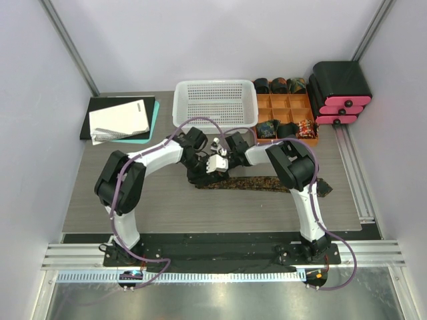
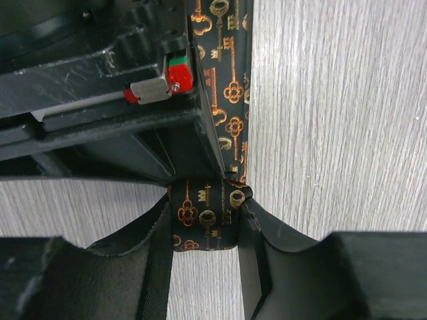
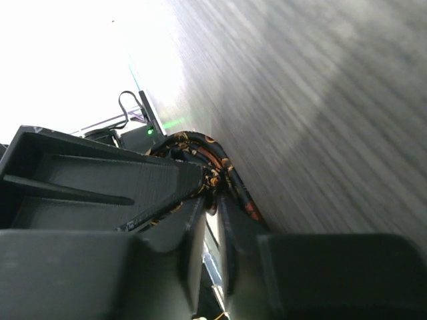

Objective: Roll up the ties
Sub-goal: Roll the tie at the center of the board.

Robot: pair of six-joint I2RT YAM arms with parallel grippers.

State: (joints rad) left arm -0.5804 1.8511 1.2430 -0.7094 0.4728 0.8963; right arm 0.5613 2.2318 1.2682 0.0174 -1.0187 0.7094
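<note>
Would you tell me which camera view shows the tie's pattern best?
The left wrist view: the tie is close and sharp, with gold keys on dark fabric. The top view shows only a distant mottled strip; the right wrist view, a blurred curl.

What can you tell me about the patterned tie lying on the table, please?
The tie is a long, narrow band of dark fabric printed with gold-orange keys. It lies flat, stretched sideways across the wood-grain table, its wider end to the right, partly hidden by the right arm. Its left end is doubled over and clamped in the left end effector. The right end effector has its tips at that end too; whether it grips cannot be told.
</note>
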